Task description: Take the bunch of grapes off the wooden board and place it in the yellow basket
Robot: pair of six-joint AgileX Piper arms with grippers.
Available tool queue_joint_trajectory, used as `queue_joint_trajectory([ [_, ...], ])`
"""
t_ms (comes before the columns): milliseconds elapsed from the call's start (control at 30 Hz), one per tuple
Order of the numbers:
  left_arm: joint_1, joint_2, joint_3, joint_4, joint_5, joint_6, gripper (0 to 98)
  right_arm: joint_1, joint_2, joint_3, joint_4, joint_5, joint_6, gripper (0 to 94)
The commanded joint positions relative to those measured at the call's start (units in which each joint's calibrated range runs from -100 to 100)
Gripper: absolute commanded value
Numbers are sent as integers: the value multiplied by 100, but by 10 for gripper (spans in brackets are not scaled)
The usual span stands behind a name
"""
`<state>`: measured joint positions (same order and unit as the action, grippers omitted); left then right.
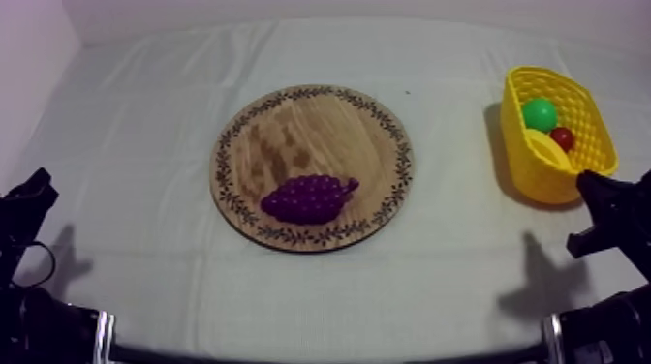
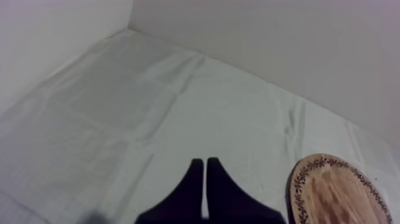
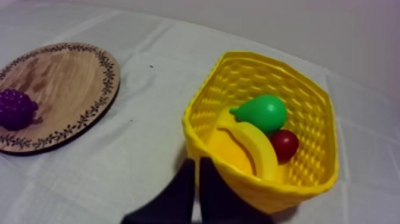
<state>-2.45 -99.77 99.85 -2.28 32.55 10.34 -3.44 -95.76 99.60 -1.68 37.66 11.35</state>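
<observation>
While the bunch of grapes [image 1: 308, 197] lies on the wooden board [image 1: 291, 121], toward the board's near edge in the top view and with its stem end pointing to the basket side, neither arm has hold of it. The board sits at the middle of the table under the grey-white cloth [image 1: 145, 145], and the yellow basket [image 1: 542, 182] stands well apart from it at the right side. Inside the basket are a green pear [image 1: 540, 114], a small red fruit [image 1: 562, 137] and a banana [image 1: 544, 150]; the banana lies against the basket's near wall, with the pear and the red fruit behind it. The right gripper [image 3: 197, 162] hovers above the table, just beside the basket's near outer wall; its fingers [image 3: 209, 190] are pressed together into a narrow wedge and grip nothing. The left gripper [image 2: 205, 162] sits low at the left side over bare cloth, with the board's patterned rim near it; its fingers [image 2: 191, 187] likewise lie closed against each other, empty. Both grippers are well apart from the grapes.
</observation>
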Motion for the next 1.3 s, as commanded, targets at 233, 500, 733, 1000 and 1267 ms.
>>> queue_joint_trajectory([
  [233, 2, 3, 4, 1, 3, -1, 0, -33, 0, -5, -1, 0, 7, 5],
  [500, 2, 3, 4, 1, 3, -1, 0, -560, 0, -22, 11, 126, -60, 6],
  [733, 2, 3, 4, 1, 3, -1, 0, -1120, 0, -68, 32, 322, -327, 6],
  [1000, 2, 3, 4, 1, 3, 0, 0, -1383, 374, -109, 210, 341, -497, 6],
  [1267, 2, 3, 4, 1, 3, -1, 0, -1980, 2389, -1379, 1035, 595, -1174, 6],
])
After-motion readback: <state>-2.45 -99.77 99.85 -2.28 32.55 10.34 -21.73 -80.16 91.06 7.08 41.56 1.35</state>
